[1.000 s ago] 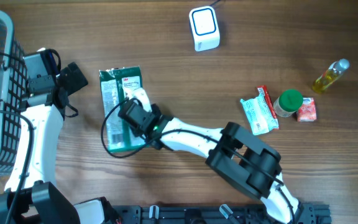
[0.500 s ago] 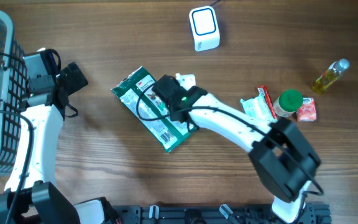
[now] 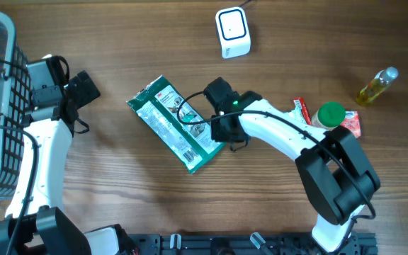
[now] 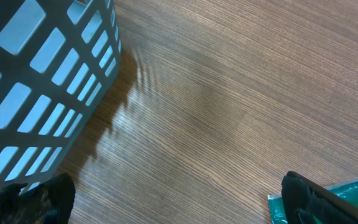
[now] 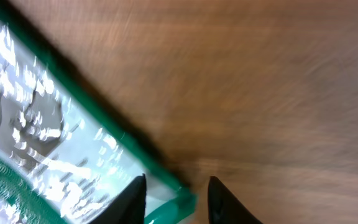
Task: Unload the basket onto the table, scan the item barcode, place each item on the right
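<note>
One green packet (image 3: 172, 122) lies flat, slantwise on the table (image 3: 119, 191), well apart from the white scanner (image 3: 232, 32). The right gripper (image 5: 174, 200) stands narrowly parted at the packet's corner, blur hiding whether it pinches; the left gripper (image 4: 179, 205) gapes wide, empty. Likely the pickup step: next comes a firm hold, then turning the packet over.

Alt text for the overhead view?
The right gripper sits at one corner of a green packet lying diagonally at centre; a white scanner stands near the top edge. The left gripper hangs open beside a grey basket.
</note>
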